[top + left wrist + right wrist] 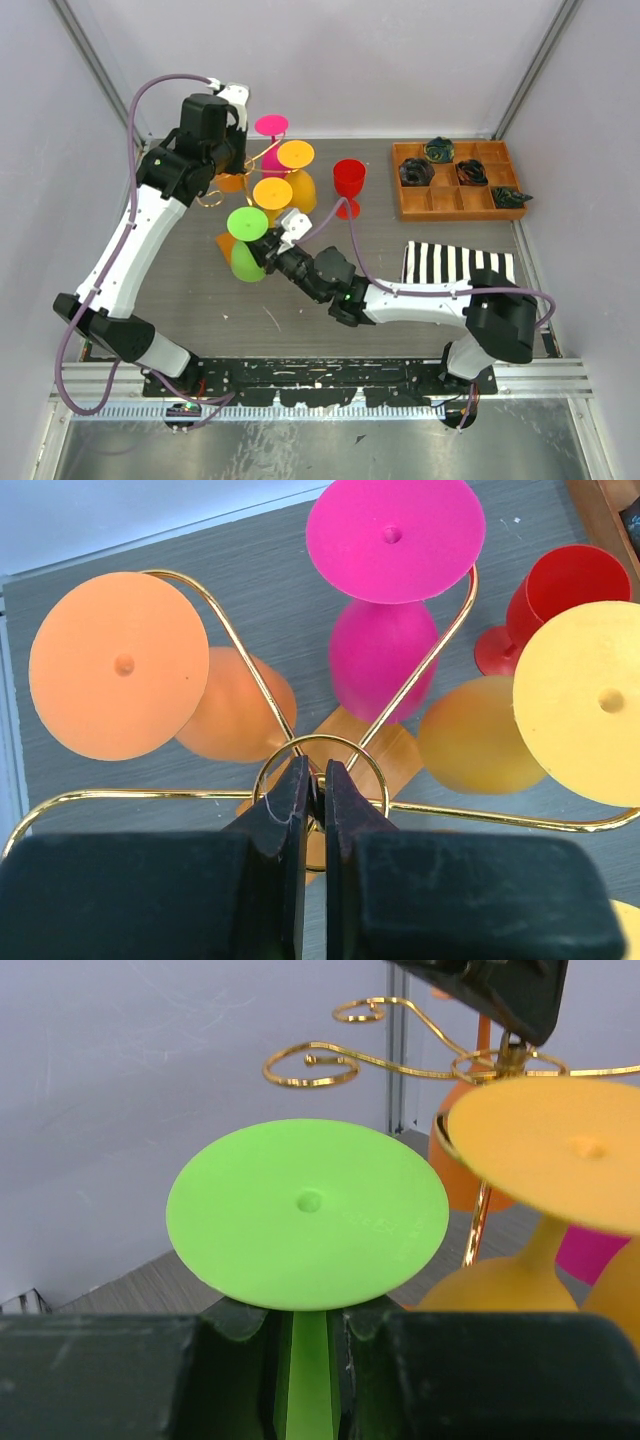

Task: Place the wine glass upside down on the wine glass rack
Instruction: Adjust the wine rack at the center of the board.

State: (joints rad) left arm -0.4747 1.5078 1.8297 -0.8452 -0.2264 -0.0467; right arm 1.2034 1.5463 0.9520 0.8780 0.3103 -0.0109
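Observation:
A green wine glass [247,224] hangs upside down, foot up, in my right gripper [268,250], just in front of the wine glass rack. In the right wrist view the jaws [310,1325] are shut on its stem, under the round green foot [308,1215]. The gold wire rack [150,793] stands on an orange-brown base [385,750]. My left gripper [312,780] comes down from above, closed on the rack's centre post inside the gold ring. In the top view the left gripper [237,150] sits over the rack's centre.
Orange [120,665], pink [395,535] and yellow [585,700] glasses hang upside down on the rack. A red glass [349,180] stands upright to its right. A compartmented wooden tray [455,205] sits at the back right, with a striped cloth [455,262] in front of it.

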